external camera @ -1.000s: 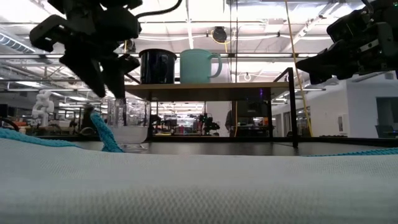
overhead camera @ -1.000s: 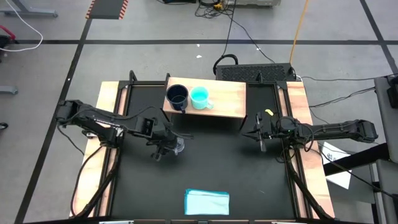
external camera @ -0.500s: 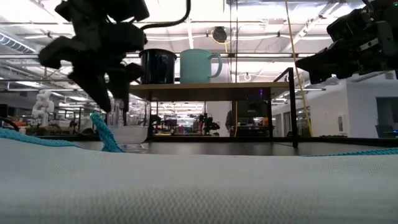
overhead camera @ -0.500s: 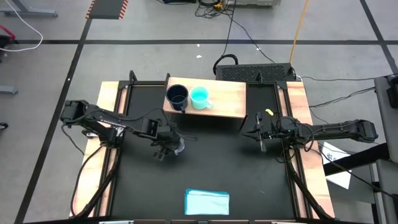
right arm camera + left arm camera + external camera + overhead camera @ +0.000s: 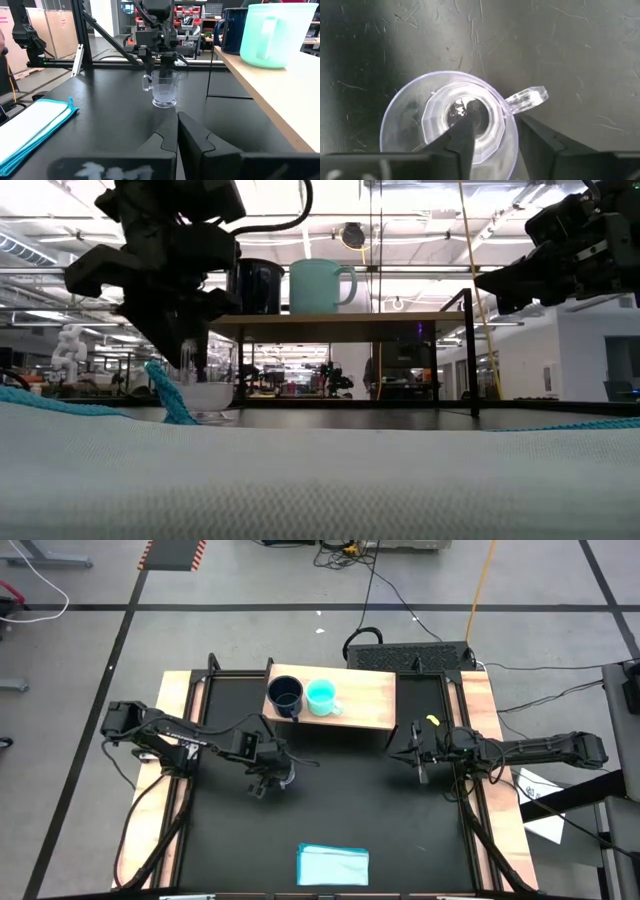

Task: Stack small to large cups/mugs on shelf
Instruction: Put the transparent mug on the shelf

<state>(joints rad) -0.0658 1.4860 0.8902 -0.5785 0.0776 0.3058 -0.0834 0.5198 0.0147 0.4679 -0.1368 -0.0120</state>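
The left gripper (image 5: 272, 778) hangs straight down over the small clear glass cup with a handle (image 5: 286, 776), which stands on the black table (image 5: 380, 820) at about 9 o'clock from centre. One finger (image 5: 462, 142) dips inside the rim, the other (image 5: 540, 145) sits outside the wall by the handle, jaws fairly wide, not yet pinching.

On the light-wood-topped shelf (image 5: 365, 700) at 12 o'clock stand the large dark navy mug (image 5: 285, 695) and the medium turquoise mug (image 5: 321, 697), side by side.

The right gripper (image 5: 412, 755) waits at 3 o'clock, fingers pressed together, empty.
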